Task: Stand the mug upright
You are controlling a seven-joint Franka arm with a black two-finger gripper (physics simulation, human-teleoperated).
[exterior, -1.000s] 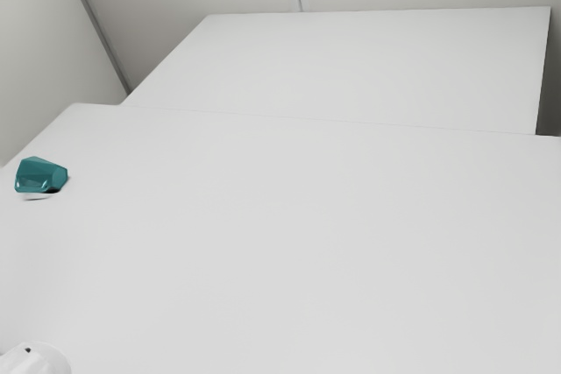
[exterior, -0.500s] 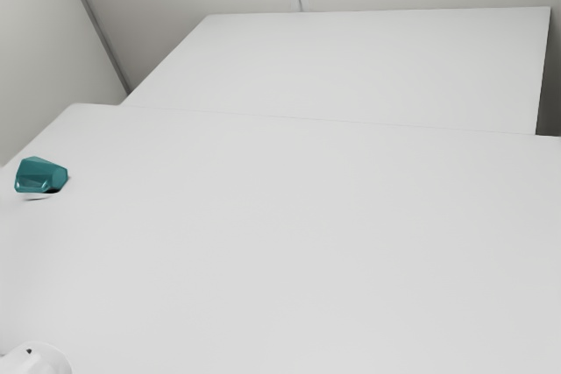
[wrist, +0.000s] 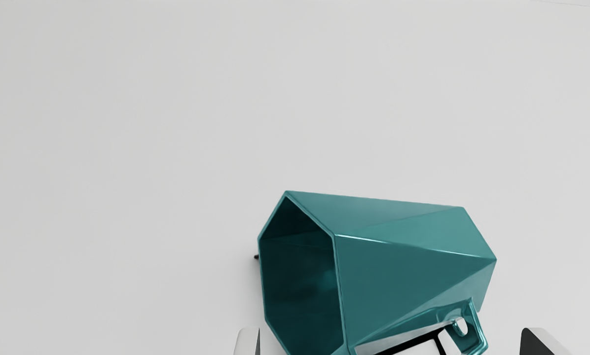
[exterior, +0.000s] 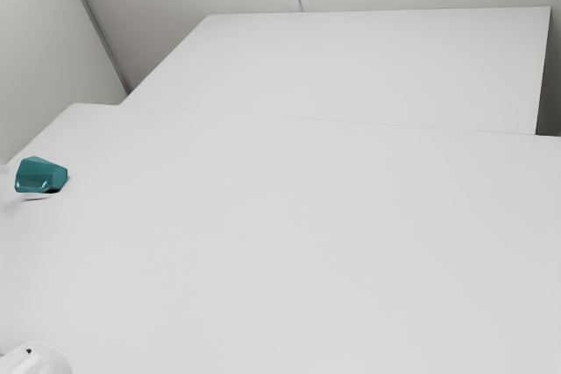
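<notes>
Lying on its side on the table (exterior: 307, 243), the mug (wrist: 403, 266) is by the gripper (wrist: 391, 341).
The gripper is spread wide, gripping nothing, its fingertips on either side of the mug; the mouth (wrist: 300, 281) faces toward one finger's side, the handle (wrist: 478, 330) is nearer the other. The mug sits near the exterior view's left edge.

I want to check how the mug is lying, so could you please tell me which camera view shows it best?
The wrist view: the mug appears large there, with its open mouth and handle visible. The exterior view shows it small, on its side on the table, at the exterior view's left.
</notes>
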